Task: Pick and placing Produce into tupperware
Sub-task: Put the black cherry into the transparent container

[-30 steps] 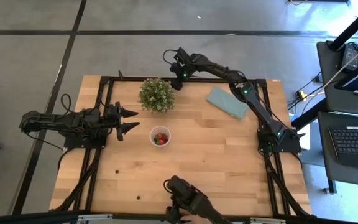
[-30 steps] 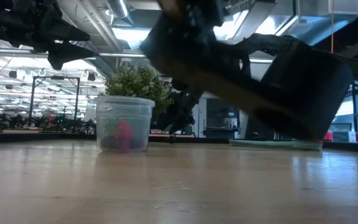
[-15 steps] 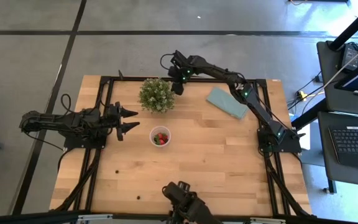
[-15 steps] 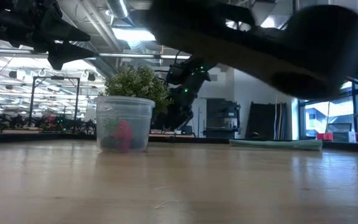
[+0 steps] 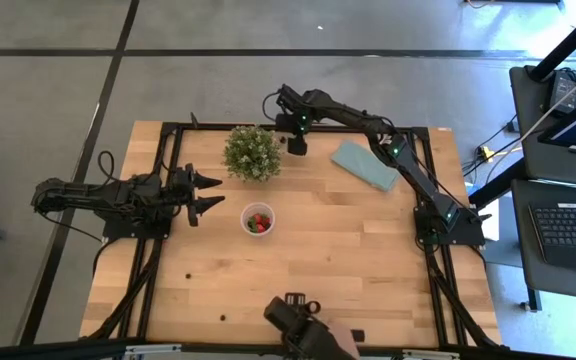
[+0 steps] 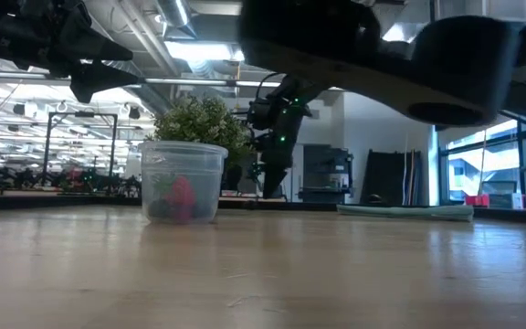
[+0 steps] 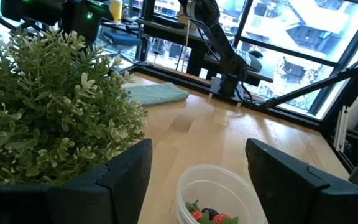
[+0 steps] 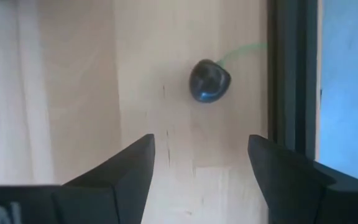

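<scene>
R tool point(image 5: 295, 146) moving right of plant point(image 5: 252, 152) w/ fingers apart, now hovering over dark berry point(image 8: 209, 80) at far counter point(image 5: 348, 250) edge → next pick; L tool point(image 5: 208, 193) idling unclenched near tupperware point(image 5: 258, 219).

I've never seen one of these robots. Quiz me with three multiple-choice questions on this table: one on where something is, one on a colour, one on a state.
1. Where is the dark berry that lies outside the cup?
A. under the right gripper, near the table's far edge
B. on the cloth
C. inside the plant

2. What colour is the cloth?
A. red
B. teal
C. yellow

3. How is the left gripper?
A. shut on the cup
B. shut on a berry
C. open, empty

Answers: 1 A, the right wrist view looks down on it by the frame; 2 B, as the high view shows; 3 C, its fingers stand apart beside the cup.
</scene>
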`<state>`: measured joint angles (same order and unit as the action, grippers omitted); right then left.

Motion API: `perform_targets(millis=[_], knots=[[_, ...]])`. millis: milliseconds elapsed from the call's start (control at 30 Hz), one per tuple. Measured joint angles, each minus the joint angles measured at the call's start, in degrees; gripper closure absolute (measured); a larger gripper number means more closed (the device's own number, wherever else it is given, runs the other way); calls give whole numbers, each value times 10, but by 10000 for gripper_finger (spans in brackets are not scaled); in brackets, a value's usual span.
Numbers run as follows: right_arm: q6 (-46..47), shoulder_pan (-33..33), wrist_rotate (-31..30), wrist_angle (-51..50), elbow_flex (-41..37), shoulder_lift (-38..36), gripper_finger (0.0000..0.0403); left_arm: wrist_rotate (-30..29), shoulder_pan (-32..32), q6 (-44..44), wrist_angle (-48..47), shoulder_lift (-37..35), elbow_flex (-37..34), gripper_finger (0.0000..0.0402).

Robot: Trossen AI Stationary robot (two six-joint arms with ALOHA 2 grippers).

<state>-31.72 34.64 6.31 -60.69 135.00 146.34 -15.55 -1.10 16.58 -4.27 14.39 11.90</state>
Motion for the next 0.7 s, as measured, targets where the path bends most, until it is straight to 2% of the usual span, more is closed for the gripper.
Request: perform_targets(millis=[467, 700], knots=[[-239, -18, -3, 15, 0, 0, 143, 0, 0, 11, 0, 0, 0, 151], [-319, -18, 9, 19, 0, 1, 143, 0, 0, 11, 0, 0, 0, 151]])
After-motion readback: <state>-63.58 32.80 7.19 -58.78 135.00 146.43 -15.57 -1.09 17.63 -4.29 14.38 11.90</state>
